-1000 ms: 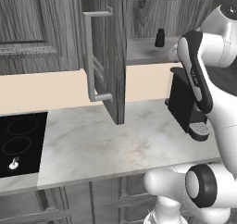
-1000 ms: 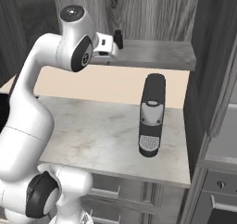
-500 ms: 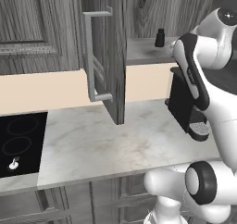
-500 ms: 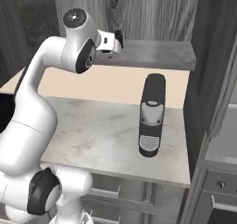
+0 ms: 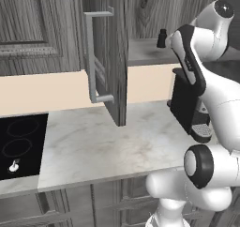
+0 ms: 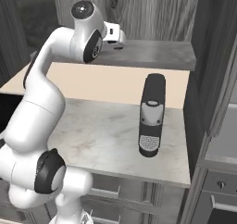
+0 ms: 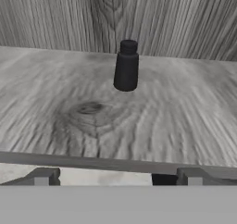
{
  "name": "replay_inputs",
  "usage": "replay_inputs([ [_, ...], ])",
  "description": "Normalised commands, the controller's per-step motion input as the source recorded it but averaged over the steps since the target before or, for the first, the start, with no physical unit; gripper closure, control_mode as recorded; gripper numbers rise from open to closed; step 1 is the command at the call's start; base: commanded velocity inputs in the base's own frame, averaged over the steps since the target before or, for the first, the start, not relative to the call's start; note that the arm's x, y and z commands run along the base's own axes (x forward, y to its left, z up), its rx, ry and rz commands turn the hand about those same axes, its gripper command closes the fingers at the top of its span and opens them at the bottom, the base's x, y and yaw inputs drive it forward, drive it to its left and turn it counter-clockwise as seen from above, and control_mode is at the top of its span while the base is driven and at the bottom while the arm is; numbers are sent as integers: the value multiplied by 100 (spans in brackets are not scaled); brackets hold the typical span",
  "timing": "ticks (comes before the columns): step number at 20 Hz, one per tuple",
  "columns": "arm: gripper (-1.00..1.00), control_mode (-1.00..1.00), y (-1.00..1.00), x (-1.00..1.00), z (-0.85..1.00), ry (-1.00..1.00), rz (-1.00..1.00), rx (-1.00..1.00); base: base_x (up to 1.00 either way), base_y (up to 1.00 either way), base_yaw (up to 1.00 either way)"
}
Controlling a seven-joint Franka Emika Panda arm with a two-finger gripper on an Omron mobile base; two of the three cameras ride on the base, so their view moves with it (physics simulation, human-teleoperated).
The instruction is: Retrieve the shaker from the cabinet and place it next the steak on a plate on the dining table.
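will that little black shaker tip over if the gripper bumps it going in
Probably: the shaker stands upright, taller than wide, on a narrow base. It looks rigid, so it should not squash. Its smooth round body might roll along the cabinet shelf if knocked over.

I cannot find any words, numbers or signs to read here. Nothing that I can see has a label or a name on it.
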Motion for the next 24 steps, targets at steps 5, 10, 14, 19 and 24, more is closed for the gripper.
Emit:
replay_inputs([
  [5, -100, -100, 0, 42, 1, 0, 0, 0, 0, 0, 0],
  [10, -100, -100, -1, 40, 0, 0, 0, 0, 0, 0, 0],
  [14, -100, -100, -7, 36, 0, 0, 0, 0, 0, 0, 0],
  [19, -100, -100, -5, 31, 0, -1, 2, 0, 0, 0, 0],
  [24, -100, -100, 0, 25, 0, -1, 2, 0, 0, 0, 0],
])
